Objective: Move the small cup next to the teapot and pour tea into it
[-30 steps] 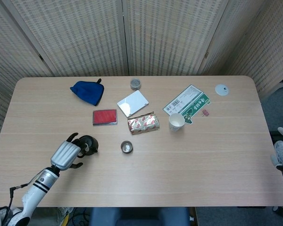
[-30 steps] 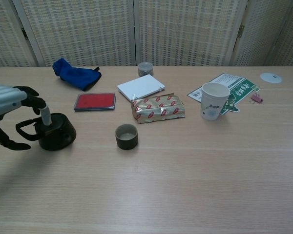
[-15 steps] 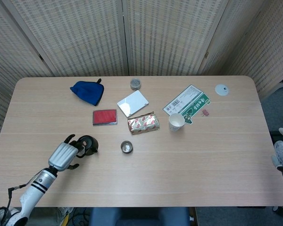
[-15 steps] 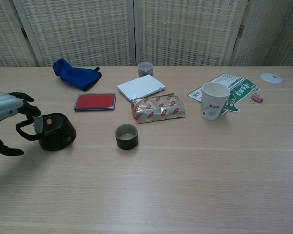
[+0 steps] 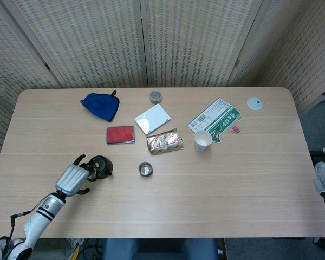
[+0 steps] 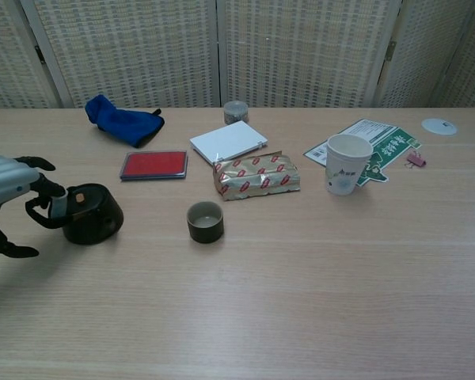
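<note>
Left hand [image 6: 8, 194] at the handle of the dark teapot [image 6: 89, 214], fingers curled about the loop; whether they actually grip it cannot be told. The teapot stands upright on the tabletop [image 6: 317, 277]. The small cup [image 6: 205, 221] sits near its right, apparently placed for pouring. The right hand is out of sight.

The left hand [image 6: 8, 198] has shifted slightly leftward at the teapot's handle, fingers curled about the loop
</note>
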Controlling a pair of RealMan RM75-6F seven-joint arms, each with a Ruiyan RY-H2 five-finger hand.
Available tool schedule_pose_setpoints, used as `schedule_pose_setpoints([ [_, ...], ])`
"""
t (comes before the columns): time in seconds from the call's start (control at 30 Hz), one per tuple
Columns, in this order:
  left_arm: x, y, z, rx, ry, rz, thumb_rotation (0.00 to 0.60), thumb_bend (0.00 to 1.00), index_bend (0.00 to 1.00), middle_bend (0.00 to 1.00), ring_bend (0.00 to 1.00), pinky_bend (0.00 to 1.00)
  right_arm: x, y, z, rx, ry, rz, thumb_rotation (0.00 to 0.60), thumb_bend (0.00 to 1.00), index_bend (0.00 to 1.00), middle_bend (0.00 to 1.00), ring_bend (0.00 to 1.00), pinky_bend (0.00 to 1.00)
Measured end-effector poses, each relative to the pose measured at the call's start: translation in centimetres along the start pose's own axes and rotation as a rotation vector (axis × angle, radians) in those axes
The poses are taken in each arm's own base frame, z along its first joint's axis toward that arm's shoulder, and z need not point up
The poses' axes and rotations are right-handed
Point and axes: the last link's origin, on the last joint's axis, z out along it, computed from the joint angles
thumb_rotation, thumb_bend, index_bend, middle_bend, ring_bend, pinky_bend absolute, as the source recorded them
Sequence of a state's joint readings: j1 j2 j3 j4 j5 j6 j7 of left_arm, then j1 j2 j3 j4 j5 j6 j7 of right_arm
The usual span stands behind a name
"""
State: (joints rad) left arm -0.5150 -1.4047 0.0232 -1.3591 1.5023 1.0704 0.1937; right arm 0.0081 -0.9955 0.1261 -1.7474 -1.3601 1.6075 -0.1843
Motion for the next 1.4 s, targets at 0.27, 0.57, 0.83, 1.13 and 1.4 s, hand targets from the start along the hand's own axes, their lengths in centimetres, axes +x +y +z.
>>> schedule_pose_setpoints([
  [0.27, -0.6, -0.1, -0.1, 0.002, -0.020, -0.013, 0.600, 0.18, 0.53, 0.48, 0.41, 0.05, -0.1, 0.0, 0.0, -0.003, -0.004, -0.002, 0.600, 0.20, 0.20, 0.22, 0.15, 0.27],
  [0.57, -1.3, -0.3, -0.2, 0.008, -0.044, -0.021, 0.600, 0.18, 0.56, 0.51, 0.43, 0.05, 0.0, 0.0, -0.1, -0.010, -0.004, -0.002, 0.600, 0.20, 0.20, 0.22, 0.15, 0.27],
  [0.83, -1.7, -0.1, 0.0, 0.000, -0.067, -0.030, 0.600, 0.18, 0.66, 0.64, 0.52, 0.01, 0.0, 0.1, -0.2, -0.014, 0.000, 0.001, 0.600, 0.20, 0.20, 0.22, 0.15, 0.27],
  [1.13, -1.7, 0.0, 0.5, -0.004, -0.063, -0.056, 0.562, 0.18, 0.85, 0.88, 0.73, 0.00, 0.0, 0.3, -0.2, -0.023, 0.003, 0.005, 0.600, 0.20, 0.20, 0.22, 0.15, 0.27],
  [1.4, -1.1, -0.1, 1.3, 0.006, -0.055, -0.127, 0.292, 0.14, 0.96, 1.00, 0.84, 0.00, -0.1, 0.4, 0.0, -0.023, 0.005, 0.011, 0.600, 0.20, 0.20, 0.22, 0.15, 0.27],
])
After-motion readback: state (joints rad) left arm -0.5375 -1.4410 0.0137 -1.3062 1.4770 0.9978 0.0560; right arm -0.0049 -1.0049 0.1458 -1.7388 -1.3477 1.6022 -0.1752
